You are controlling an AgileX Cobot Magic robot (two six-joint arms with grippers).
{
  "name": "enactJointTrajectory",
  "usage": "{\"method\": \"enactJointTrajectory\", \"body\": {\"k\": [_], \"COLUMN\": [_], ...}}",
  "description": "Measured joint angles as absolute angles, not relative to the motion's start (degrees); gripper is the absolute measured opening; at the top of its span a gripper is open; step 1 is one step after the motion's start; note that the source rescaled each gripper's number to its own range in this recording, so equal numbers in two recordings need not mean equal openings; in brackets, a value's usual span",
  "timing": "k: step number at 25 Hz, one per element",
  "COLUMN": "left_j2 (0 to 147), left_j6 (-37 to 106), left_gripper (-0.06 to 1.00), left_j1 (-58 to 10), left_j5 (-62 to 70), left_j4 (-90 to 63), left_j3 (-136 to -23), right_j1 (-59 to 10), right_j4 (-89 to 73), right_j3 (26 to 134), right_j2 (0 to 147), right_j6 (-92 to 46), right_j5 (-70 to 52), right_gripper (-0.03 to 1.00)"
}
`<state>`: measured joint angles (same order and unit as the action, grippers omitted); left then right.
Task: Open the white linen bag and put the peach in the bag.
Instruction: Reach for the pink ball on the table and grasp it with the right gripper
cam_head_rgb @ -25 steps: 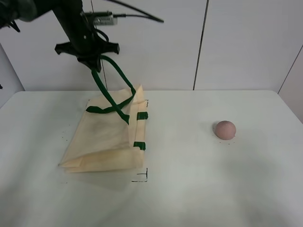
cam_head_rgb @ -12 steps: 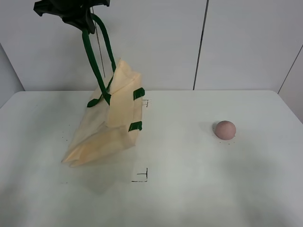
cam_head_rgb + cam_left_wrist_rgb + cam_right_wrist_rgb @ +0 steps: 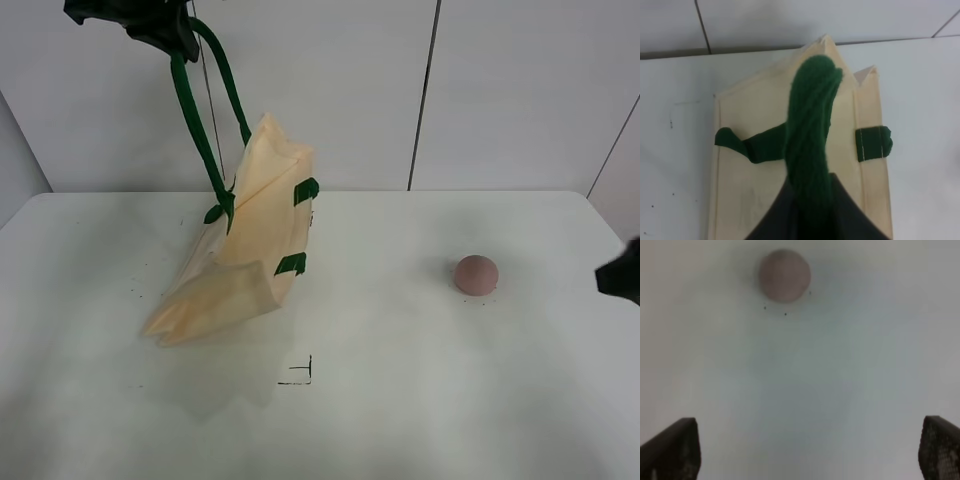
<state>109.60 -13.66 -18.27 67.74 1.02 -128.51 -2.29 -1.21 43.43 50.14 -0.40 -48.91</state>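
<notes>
- Left gripper (image 3: 170, 35): high at 11 o'clock of the exterior high view, jaws clamped together on the dark green straps (image 3: 195, 110). The straps run taut down to the white linen bag (image 3: 250, 230).
- Bag: hangs tilted, long axis from 7 o'clock, where the lower corner rests on the table (image 3: 400, 420), up toward 1 o'clock. The left wrist view looks down the straps onto the cloth; I cannot tell whether the mouth is parted.
- Peach (image 3: 476, 274): alone on the table at 3 o'clock of the bag, well apart from it. It is round, so it has no long axis to line up with.
- Right gripper (image 3: 805, 450): fingers wide apart, holding nothing. In its own camera the peach (image 3: 785, 275) sits ahead of the gap, a little off the centre line. In the exterior high view only a dark edge of this arm shows, with the peach at its 9 o'clock.
- Judgement: the right arm is much the nearer, and a straight advance with a slight sideways correction should bracket the fruit.
- Writing: no brand, label or legible text. Only a black corner mark (image 3: 300, 375) and a few dots on the table.
</notes>
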Motion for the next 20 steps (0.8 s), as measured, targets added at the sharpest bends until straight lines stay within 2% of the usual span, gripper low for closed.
{"method": "enactJointTrajectory", "body": {"k": [5,11,14,20], "left_j2": [109.6,109.6,109.6,109.6], "left_j6": [-13.66,-13.66,-13.66,-13.66], "left_gripper": [0.0,0.0,0.0,0.0], "left_j1": [-18.27,-18.27,-18.27,-18.27], "left_j5": [67.74,67.74,67.74,67.74], "left_j4": [0.88,0.86,0.86,0.81], "left_j3": [-128.51,-128.51,-128.51,-128.51], "right_j1": [-2.29,-2.29,-2.29,-3.46], "right_j4": [-1.28,-2.16,-4.41,-5.85], "right_j3": [57.91,75.96,80.85,81.99], "right_j2": [77.69,101.66,108.37,113.79], "right_j6": [-0.82,-3.32,-4.06,-6.42], "right_j5": [-48.71,-50.94,-51.75,-49.68], "right_gripper": [0.98,0.98,0.98,0.98]}}
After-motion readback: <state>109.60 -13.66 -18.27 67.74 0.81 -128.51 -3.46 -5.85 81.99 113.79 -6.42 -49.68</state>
